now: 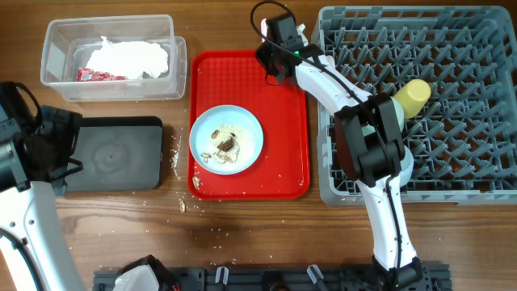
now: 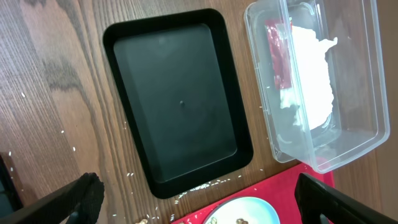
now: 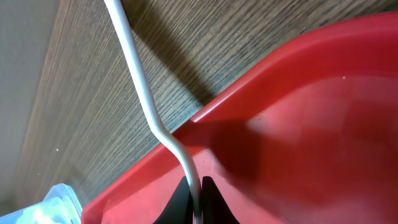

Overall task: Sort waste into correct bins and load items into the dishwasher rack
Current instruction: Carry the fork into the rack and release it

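The tabletop (image 1: 242,242) is brown wood grain, dusted with pale crumbs (image 1: 182,206) near its middle. At the far left corner stands a clear plastic tub (image 1: 56,56) holding crumpled white napkins (image 1: 129,56) and a glossy red wrapper (image 1: 95,75). A matte black tray (image 1: 117,153) lies by the left edge. Mid-table, a red tray (image 1: 283,121) carries a round pale blue plate (image 1: 246,129) with brown scraps (image 1: 224,144). A grey pegged rack (image 1: 468,162) along the right edge holds a yellow cup (image 1: 412,97). The right gripper (image 3: 198,202) is clamped on a slim, bent white utensil (image 3: 140,87) at the red tray's far right corner; spoon or fork, I cannot tell. The left gripper (image 2: 199,196) hangs over the black tray, fingers wide apart.
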